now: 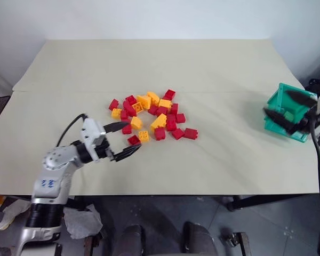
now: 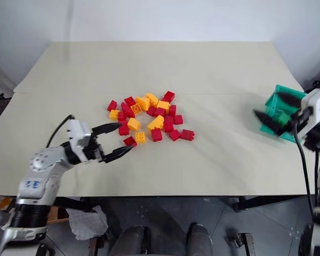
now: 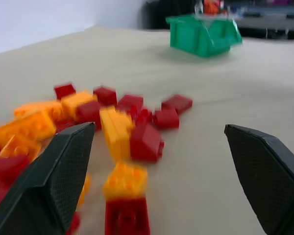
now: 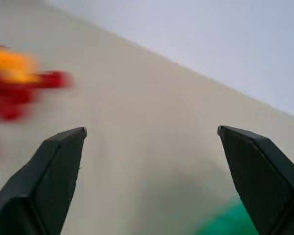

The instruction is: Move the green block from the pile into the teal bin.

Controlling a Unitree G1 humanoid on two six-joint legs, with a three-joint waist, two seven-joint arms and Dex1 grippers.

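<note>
In the head views, the left gripper (image 1: 125, 140) is hovering wide open and empty at the near edge of the pile (image 1: 152, 116) on the table (image 1: 165, 64), while the right gripper (image 2: 277, 113) is spreading its fingers, holding nothing, at the teal bin (image 2: 274, 101), where the green block (image 2: 283, 118) is lying inside. The left wrist view is showing red and yellow bricks between parted fingers (image 3: 49, 181), the bin well apart behind. The right wrist view is showing parted, empty fingers (image 4: 49, 171) over bare tabletop.
</note>
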